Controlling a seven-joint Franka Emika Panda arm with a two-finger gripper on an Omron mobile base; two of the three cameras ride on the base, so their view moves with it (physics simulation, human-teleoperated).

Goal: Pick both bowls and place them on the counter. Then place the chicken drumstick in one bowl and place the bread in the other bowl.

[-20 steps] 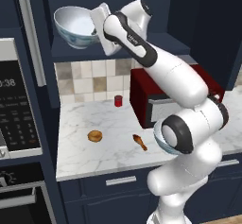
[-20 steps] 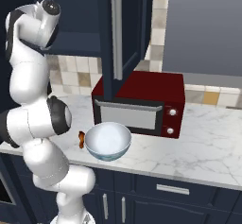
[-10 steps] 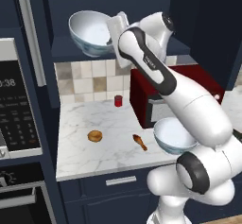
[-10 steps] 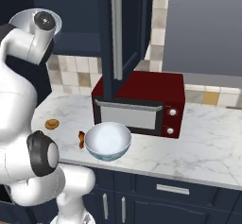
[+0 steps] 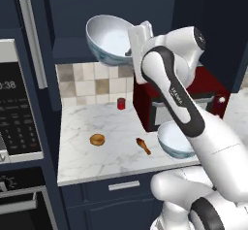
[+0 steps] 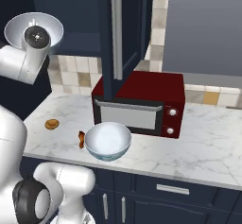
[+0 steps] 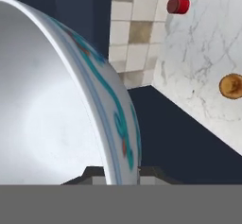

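My pincer (image 5: 130, 49) is clamped on the rim of the second round white porcelain bowl with the blue-teal pattern (image 5: 109, 40), which I hold high in the air in front of the dark navy shelf (image 5: 72, 54), tipped somewhat, its mouth still facing mostly up. I grip only a thin edge, as the hand view shows the rim (image 7: 124, 168) running between my fingertips, so the bowl could pivot or slip out if I swing fast, and a fall from here onto the white marble counter with grey veins (image 5: 111, 122) would likely break it. The matching bowl (image 5: 175, 139) already sits on the near right of the counter by the dark red microwave (image 5: 193, 98). Coming down, I risk landing on the small brown chicken drumstick (image 5: 143, 145) or the round golden-brown bun (image 5: 97, 139), or knocking the small red can (image 5: 121, 103) at the far wall
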